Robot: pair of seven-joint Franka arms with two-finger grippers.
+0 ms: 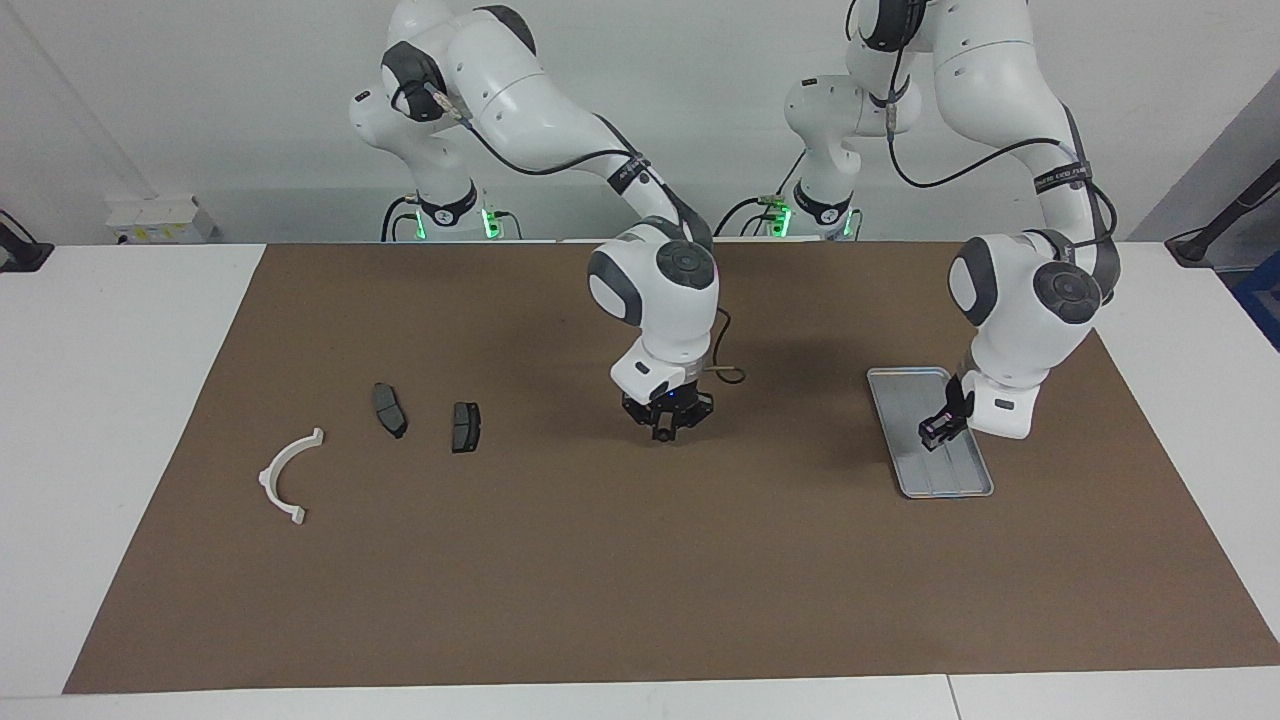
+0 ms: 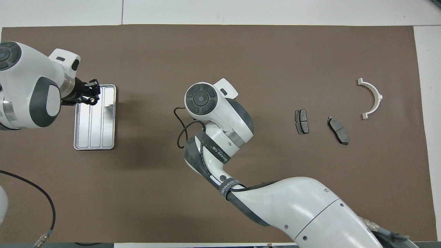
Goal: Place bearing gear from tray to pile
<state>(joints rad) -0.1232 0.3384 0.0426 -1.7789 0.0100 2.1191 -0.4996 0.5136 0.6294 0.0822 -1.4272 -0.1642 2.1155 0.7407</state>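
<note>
The silver tray (image 1: 910,400) (image 2: 103,131) lies toward the left arm's end of the mat, and only its ridges show inside it. My left gripper (image 1: 935,430) (image 2: 90,96) hangs low over the tray. The pile sits toward the right arm's end: a white arc (image 1: 285,475) (image 2: 372,98) and two dark pads (image 1: 388,408) (image 1: 465,426). My right gripper (image 1: 667,432) points down over the mat's middle, between tray and pile, partly open. Its own wrist hides it in the overhead view. No bearing gear shows; I cannot tell whether something small sits between the fingertips.
A brown mat (image 1: 640,560) covers most of the white table. A thin black cable loops beside the right wrist (image 2: 182,127). Bare mat lies between the right gripper and the nearest pad.
</note>
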